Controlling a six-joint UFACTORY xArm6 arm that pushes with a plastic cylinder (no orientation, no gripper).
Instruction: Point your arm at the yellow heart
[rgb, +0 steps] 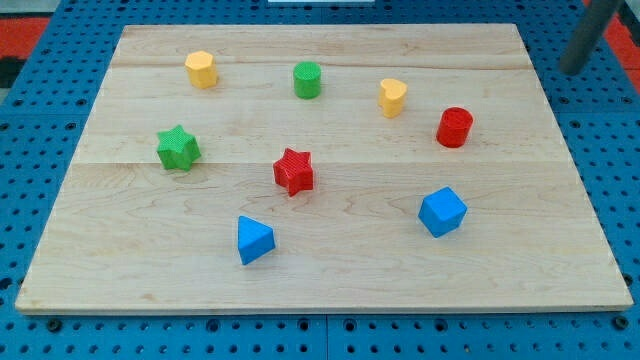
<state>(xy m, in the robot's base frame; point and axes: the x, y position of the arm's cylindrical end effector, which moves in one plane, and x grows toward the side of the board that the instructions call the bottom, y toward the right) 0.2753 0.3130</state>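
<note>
Here is the wooden board laid out with eight little blocks, and the rod is only just in the picture, a dark bar slanting in at the view's top right corner, its tip sitting off the board's edge over the blue pegboard. There are no fingers to speak of on this arm, just that plain rod, so nothing opens, closes or grips. The target, the yellow heart, stands in the upper right part of the board, well apart from the tip and down to the view's left of it. Now the tricky bit, as I judge it: the red cylinder sits just beside the heart, to the view's right and a touch lower, close to the line the tip would travel, so a low sweep could clip it and shove it into the heart. Overshoot and the heart itself gets pushed toward the green cylinder. There is also a second yellow block, six-sided by the look of it, far off at the view's top left, and heading there would be the wrong call entirely.
</note>
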